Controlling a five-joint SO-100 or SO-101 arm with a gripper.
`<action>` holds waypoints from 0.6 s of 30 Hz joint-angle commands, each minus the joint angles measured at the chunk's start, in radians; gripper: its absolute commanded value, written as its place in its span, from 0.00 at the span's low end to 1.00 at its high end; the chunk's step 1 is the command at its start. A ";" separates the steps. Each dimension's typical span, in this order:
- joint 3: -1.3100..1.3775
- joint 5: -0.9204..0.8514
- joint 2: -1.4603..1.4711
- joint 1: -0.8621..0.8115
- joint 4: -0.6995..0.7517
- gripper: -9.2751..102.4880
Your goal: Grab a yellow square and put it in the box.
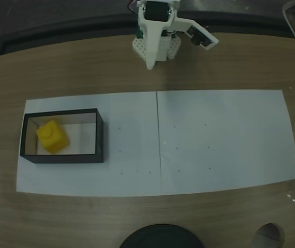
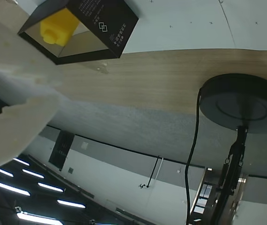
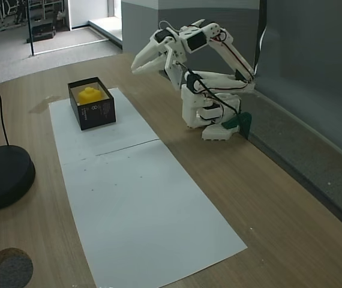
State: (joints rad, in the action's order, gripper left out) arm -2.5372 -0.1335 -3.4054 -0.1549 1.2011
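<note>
The yellow square lies inside the box, left of the middle of its white floor. The wrist view shows the yellow square in the box at the top left, stud toward the camera. In another fixed view the yellow square shows above the box's black wall. My gripper is folded back near the arm's base at the table's far edge, well away from the box. The gripper looks shut and holds nothing. A blurred white finger is at the left of the wrist view.
Two white paper sheets cover the middle of the wooden table, and the box stands on the left one. A black round stand base sits at the near edge; its base carries a pole and cable. The arm's base stands by the dark wall.
</note>
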 commanded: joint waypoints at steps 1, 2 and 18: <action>-0.044 -0.003 -0.081 -0.006 -0.037 0.08; -0.066 -0.003 -0.075 -0.008 -0.055 0.08; -0.465 0.175 -0.066 0.064 -0.281 0.09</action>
State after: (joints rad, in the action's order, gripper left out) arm -3.0035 0.0368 -3.4530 -0.1043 0.9342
